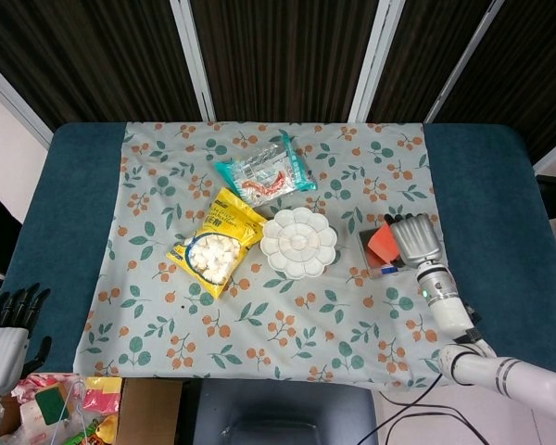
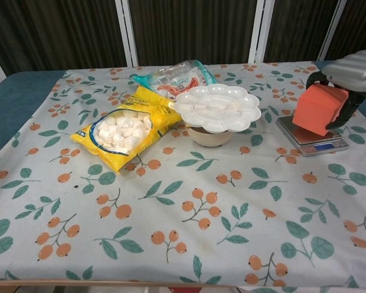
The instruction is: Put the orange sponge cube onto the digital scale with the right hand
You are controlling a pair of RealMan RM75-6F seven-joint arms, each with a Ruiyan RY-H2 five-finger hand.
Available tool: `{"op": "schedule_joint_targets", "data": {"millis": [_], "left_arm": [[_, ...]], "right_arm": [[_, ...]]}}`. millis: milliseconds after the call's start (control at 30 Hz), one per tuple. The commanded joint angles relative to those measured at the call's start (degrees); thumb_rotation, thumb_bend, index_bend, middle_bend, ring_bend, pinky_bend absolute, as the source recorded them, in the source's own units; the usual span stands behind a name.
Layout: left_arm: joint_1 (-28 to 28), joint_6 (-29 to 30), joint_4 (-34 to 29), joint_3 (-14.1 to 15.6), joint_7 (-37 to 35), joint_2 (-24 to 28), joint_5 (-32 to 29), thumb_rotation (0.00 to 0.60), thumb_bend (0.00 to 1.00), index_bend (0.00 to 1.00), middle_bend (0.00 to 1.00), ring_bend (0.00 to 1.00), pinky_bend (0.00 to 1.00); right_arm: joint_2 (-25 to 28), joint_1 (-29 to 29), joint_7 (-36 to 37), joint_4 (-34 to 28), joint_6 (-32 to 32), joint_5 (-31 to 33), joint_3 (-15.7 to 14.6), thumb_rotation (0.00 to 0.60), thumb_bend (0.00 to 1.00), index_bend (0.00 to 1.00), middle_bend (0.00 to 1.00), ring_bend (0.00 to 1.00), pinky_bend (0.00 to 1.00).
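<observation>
My right hand (image 1: 413,240) (image 2: 352,76) holds the orange sponge cube (image 1: 384,243) (image 2: 319,108) just above the digital scale (image 1: 378,267) (image 2: 311,140). The cube is tilted and covers most of the scale's plate in the head view. In the chest view the cube hangs over the plate, and I cannot tell whether they touch. The scale sits on the floral cloth at the right. My left hand (image 1: 7,329) hangs low at the far left, off the table, its dark fingers apart and holding nothing.
A white flower-shaped palette dish (image 1: 299,242) (image 2: 217,107) lies left of the scale. A yellow bag of marshmallows (image 1: 215,243) (image 2: 125,127) and a teal snack packet (image 1: 265,172) (image 2: 175,75) lie further left. Colourful items (image 1: 65,403) sit below the table's left corner.
</observation>
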Motion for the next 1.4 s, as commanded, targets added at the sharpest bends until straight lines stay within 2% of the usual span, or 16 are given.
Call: {"op": "schedule_joint_targets", "data": {"millis": [33, 100, 167, 300, 500, 600, 733, 833, 933, 1033, 1133, 1200, 1300, 1400], "left_arm": [[0.0, 0.0, 0.1, 0.0, 0.0, 0.0, 0.0, 0.6, 0.44, 0.0, 0.03, 0.04, 0.03], [0.0, 0.0, 0.1, 0.0, 0.0, -0.1, 0.0, 0.6, 0.44, 0.0, 0.03, 0.04, 0.03], [0.0, 0.0, 0.0, 0.0, 0.0, -0.1, 0.0, 0.6, 0.44, 0.0, 0.03, 0.04, 0.03], [0.0, 0.0, 0.0, 0.0, 0.0, 0.0, 0.0, 0.6, 0.45, 0.0, 0.03, 0.04, 0.03], [0.1, 0.1, -0.1, 0.0, 0.0, 0.0, 0.1, 0.6, 0.44, 0.0, 0.03, 0.04, 0.03], [0.2, 0.4, -0.2, -0.1, -0.2, 0.2, 0.2, 0.6, 0.44, 0.0, 0.03, 0.04, 0.03], [0.4, 1.2, -0.4, 0.0, -0.5, 0.4, 1.1, 0.6, 0.44, 0.0, 0.03, 0.04, 0.03], [0.6, 1.6, -0.5, 0.3, -0.5, 0.4, 1.7, 0.6, 0.44, 0.0, 0.03, 0.04, 0.03], [0.7, 1.8, -0.6, 0.5, -0.2, 0.3, 2.3, 0.6, 0.45, 0.0, 0.03, 0.04, 0.03], [0.7, 2.0, -0.6, 0.7, -0.1, 0.2, 2.9, 0.6, 0.44, 0.0, 0.03, 0.04, 0.03], [0.6, 1.6, -0.4, 0.7, 0.3, 0.0, 2.7, 0.6, 0.44, 0.0, 0.03, 0.04, 0.03], [0.7, 1.3, -0.5, 0.9, 0.5, 0.0, 2.6, 0.6, 0.44, 0.0, 0.03, 0.04, 0.03], [0.7, 1.5, -0.8, 1.1, 1.2, -0.1, 3.2, 0.6, 0.45, 0.0, 0.03, 0.04, 0.03], [0.7, 1.5, -0.7, 1.3, 1.6, -0.4, 3.7, 0.6, 0.45, 0.0, 0.03, 0.04, 0.03]], "right_arm": [[0.6, 0.2, 0.3, -0.4, -1.5, 1.3, -0.1, 0.6, 0.24, 0.24, 0.44, 0.31, 0.35], [0.9, 0.4, 0.6, -0.7, -1.9, 1.7, -0.1, 0.6, 0.24, 0.1, 0.33, 0.22, 0.24], [1.2, 0.4, 1.3, -1.0, -2.3, 1.8, 0.0, 0.6, 0.24, 0.01, 0.26, 0.17, 0.16], [1.6, 0.2, 1.7, -1.6, -1.8, 1.3, -0.5, 0.6, 0.24, 0.0, 0.18, 0.08, 0.01], [3.1, -0.2, 2.6, -3.5, -2.0, 2.1, -0.6, 0.6, 0.24, 0.0, 0.13, 0.04, 0.0], [5.1, -1.5, 4.9, -6.2, 0.3, 0.3, -0.6, 0.6, 0.24, 0.0, 0.12, 0.03, 0.0], [8.7, -7.3, 12.5, -11.5, 9.4, -8.3, -2.4, 0.6, 0.24, 0.0, 0.07, 0.0, 0.0], [11.3, -13.5, 15.7, -15.4, 19.3, -16.1, -5.9, 0.6, 0.24, 0.0, 0.01, 0.0, 0.0], [13.3, -20.9, 18.3, -19.5, 29.8, -21.6, -9.5, 0.6, 0.24, 0.0, 0.0, 0.0, 0.0], [13.3, -27.4, 21.9, -19.5, 38.6, -26.7, -12.6, 0.6, 0.24, 0.0, 0.0, 0.0, 0.0], [11.7, -32.2, 25.1, -17.5, 43.1, -28.1, -14.2, 0.6, 0.24, 0.0, 0.0, 0.0, 0.0], [12.0, -33.6, 25.0, -16.7, 43.7, -29.3, -15.1, 0.6, 0.24, 0.0, 0.0, 0.0, 0.0], [11.9, -35.1, 27.0, -15.7, 45.5, -31.0, -14.9, 0.6, 0.24, 0.0, 0.0, 0.0, 0.0], [12.3, -35.6, 28.1, -15.5, 44.6, -31.3, -14.6, 0.6, 0.24, 0.0, 0.0, 0.0, 0.0]]}}
